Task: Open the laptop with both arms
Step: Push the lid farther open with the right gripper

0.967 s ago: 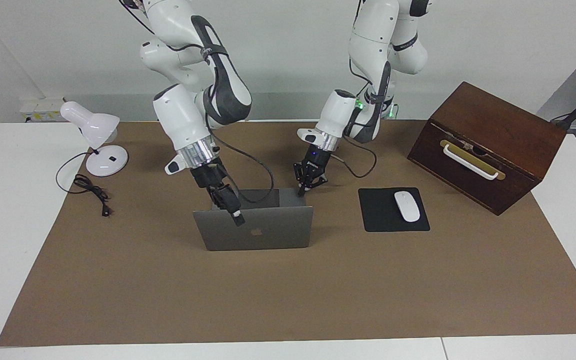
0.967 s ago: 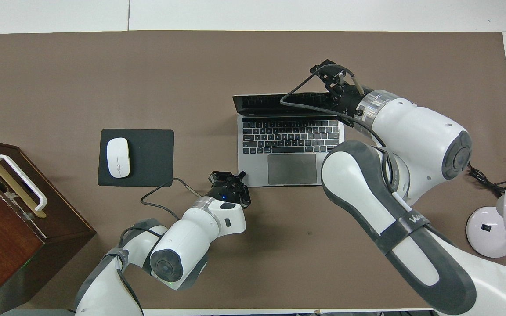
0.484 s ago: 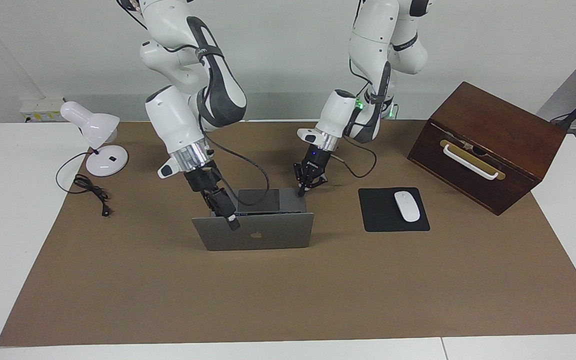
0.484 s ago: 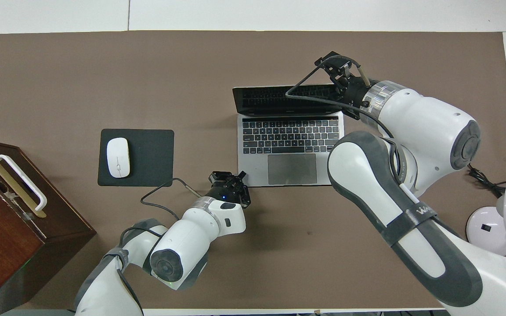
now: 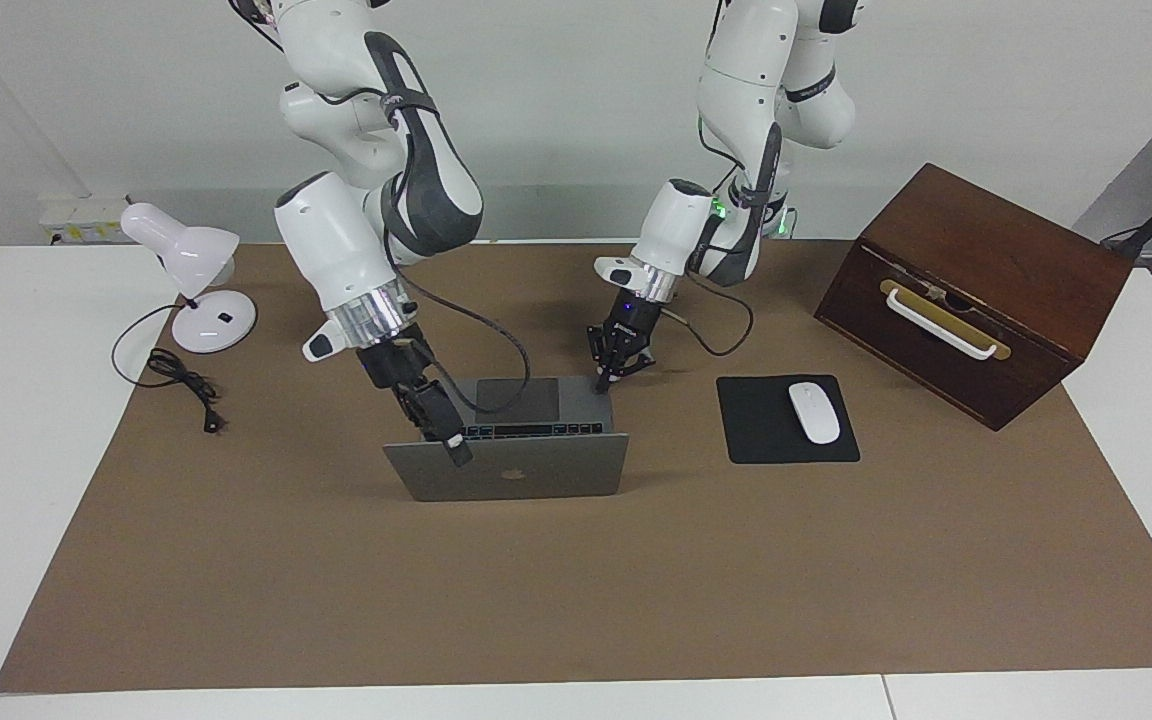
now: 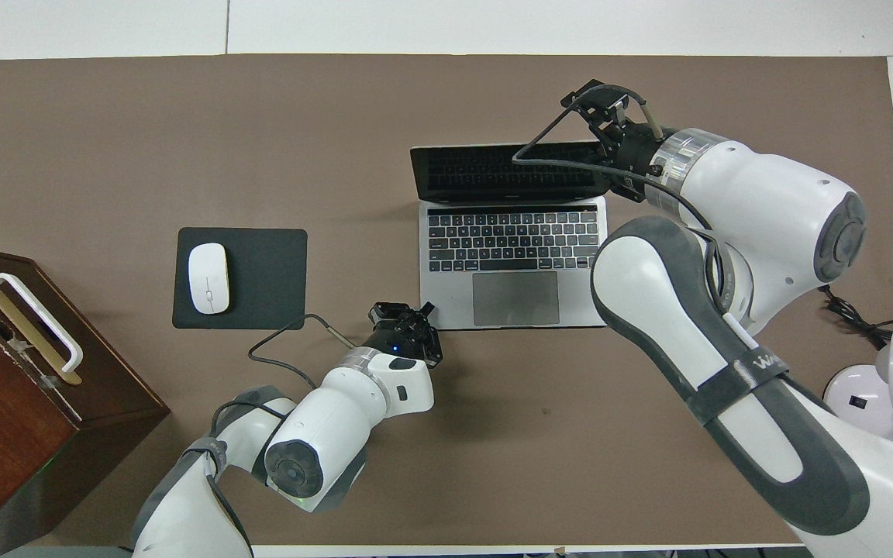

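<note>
The silver-grey laptop (image 5: 536, 478) stands open in the middle of the brown mat, its lid with the apple logo tilted back away from the robots. In the overhead view its keyboard (image 6: 512, 240) and dark screen show. My right gripper (image 5: 454, 452) is open against the lid's top edge at the corner toward the right arm's end; it also shows in the overhead view (image 6: 601, 116). My left gripper (image 5: 603, 382) rests on the base's corner nearest the robots, toward the left arm's end, and shows in the overhead view (image 6: 425, 310).
A black mouse pad (image 5: 766, 440) with a white mouse (image 5: 813, 412) lies beside the laptop toward the left arm's end. A brown wooden box (image 5: 976, 290) with a white handle stands at that end. A white desk lamp (image 5: 198, 285) and its cord are at the right arm's end.
My right gripper has swung the lid farther open, away from the robots, so the keyboard now shows in the facing view. The left gripper has stayed on the base's corner.
</note>
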Action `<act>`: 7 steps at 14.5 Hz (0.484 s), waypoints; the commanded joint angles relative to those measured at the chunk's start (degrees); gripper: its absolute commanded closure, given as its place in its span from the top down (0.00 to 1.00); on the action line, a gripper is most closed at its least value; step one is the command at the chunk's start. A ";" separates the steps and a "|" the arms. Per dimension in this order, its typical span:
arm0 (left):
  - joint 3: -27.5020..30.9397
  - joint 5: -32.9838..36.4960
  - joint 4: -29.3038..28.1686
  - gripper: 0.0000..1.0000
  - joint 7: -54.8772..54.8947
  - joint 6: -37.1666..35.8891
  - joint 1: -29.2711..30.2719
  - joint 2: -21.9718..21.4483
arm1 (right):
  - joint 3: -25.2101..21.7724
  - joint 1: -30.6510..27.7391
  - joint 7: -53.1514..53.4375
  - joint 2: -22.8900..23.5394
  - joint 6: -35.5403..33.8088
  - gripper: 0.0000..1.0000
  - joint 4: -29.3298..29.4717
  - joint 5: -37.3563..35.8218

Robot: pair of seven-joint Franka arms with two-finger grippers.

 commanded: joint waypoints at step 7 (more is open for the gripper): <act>1.02 0.77 0.48 0.00 0.39 1.09 -0.17 2.02 | -0.01 1.08 9.23 -7.78 -9.29 1.00 1.00 -1.67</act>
